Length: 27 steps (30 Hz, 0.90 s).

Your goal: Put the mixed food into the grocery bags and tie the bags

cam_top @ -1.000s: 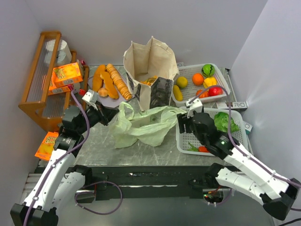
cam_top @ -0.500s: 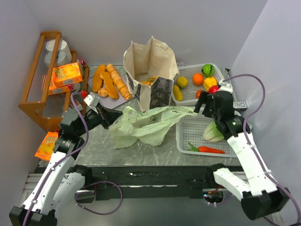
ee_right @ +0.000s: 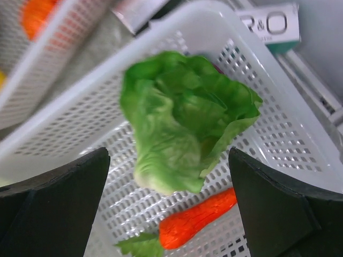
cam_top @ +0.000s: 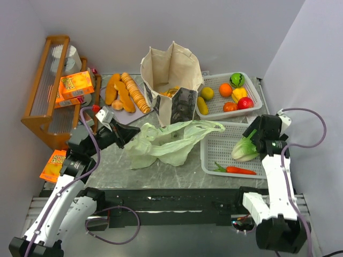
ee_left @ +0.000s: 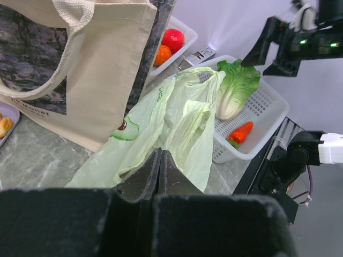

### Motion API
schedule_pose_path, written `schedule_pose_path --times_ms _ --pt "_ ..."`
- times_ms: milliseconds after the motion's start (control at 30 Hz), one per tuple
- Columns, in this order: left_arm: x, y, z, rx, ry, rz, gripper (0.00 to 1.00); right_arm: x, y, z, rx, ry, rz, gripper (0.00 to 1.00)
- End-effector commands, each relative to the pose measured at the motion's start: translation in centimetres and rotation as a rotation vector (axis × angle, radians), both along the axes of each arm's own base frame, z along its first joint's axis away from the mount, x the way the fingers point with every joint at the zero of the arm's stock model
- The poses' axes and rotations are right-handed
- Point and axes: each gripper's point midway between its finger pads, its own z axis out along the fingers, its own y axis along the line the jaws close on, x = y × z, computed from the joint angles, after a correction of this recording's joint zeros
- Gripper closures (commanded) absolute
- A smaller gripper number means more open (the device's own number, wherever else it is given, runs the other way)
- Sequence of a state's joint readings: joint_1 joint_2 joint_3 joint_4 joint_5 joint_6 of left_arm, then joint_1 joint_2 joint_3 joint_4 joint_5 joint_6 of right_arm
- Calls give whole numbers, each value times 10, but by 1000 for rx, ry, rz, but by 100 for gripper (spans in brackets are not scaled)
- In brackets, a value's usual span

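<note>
The pale-green plastic bag [cam_top: 166, 142] [ee_left: 179, 126] lies crumpled on the table in front of the upright beige tote [cam_top: 171, 75] [ee_left: 80, 69]. My left gripper [cam_top: 134, 131] [ee_left: 159, 153] is shut at the bag's left edge, and the film's folds run into its tips. A green cabbage [cam_top: 245, 150] [ee_right: 182, 134] and an orange carrot [cam_top: 238, 170] [ee_right: 198, 219] lie in the near white basket [cam_top: 209, 155]. Above the cabbage my right gripper [cam_top: 256, 134] [ee_right: 167, 160] hangs wide open, holding nothing. Red, orange and yellow fruit [cam_top: 236, 99] fills the far basket [cam_top: 214, 80].
Bread loaves [cam_top: 126, 91] lie left of the tote. Orange boxes [cam_top: 75, 85] sit on a wooden rack [cam_top: 40, 107] at the far left. An orange packet [cam_top: 52, 166] lies beside the left arm, off the table's edge. Walls close in on both sides.
My right arm swung away from the bag to the right, over the near basket, its jaws opening fully. The bag's right side dropped flatter. The left gripper shifted slightly right, still shut.
</note>
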<state>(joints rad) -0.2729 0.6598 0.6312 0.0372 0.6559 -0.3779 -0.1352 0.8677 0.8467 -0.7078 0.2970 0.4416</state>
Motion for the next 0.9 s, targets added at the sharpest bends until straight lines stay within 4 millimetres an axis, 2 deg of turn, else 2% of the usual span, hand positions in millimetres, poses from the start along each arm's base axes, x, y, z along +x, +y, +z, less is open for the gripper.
schedule_pose_path --times_ms 0,133,167,267,367,400,433,467,500,533,633,700,733,800,833,867 --pt "-3 1 12 2 -66 0 99 16 -12 -28 30 18 -43 1" --pt "-3 -1 11 4 -61 -14 99 23 -15 -47 66 44 -36 1" --pt "-3 -1 11 5 -58 -17 99 23 -13 -58 88 71 -33 0" --pt "-3 -1 11 5 -62 -18 99 20 -14 -73 117 97 -49 2" --pt "-4 -1 11 3 -64 -17 99 16 -15 -71 107 71 -58 28" --pt "-5 -2 11 2 -64 -23 99 16 -15 -67 102 58 -60 45" --pt "-5 -2 11 1 -66 -26 99 16 -16 -63 93 45 -56 56" --pt "-6 -2 12 0 -67 -29 99 16 -16 -51 78 13 -50 67" --pt "-7 -3 12 -1 -65 -37 99 16 -16 -43 70 -9 -43 91" --pt "-7 -4 12 0 -63 -40 99 16 -15 -35 64 -34 -31 100" --pt "-8 -4 12 -2 -68 -48 99 24 2 15 47 -220 90 100" --pt "-8 -5 13 -2 -69 -49 99 28 17 59 40 -398 165 100" --pt "-8 -5 12 0 -66 -51 99 30 34 76 70 -469 248 100" --pt "-9 -5 13 -1 -71 -52 99 29 52 121 51 -656 338 100" --pt "-10 -4 13 0 -72 -49 99 25 69 140 66 -739 423 100" --pt "-10 -4 13 0 -76 -49 99 23 77 152 60 -787 468 100"
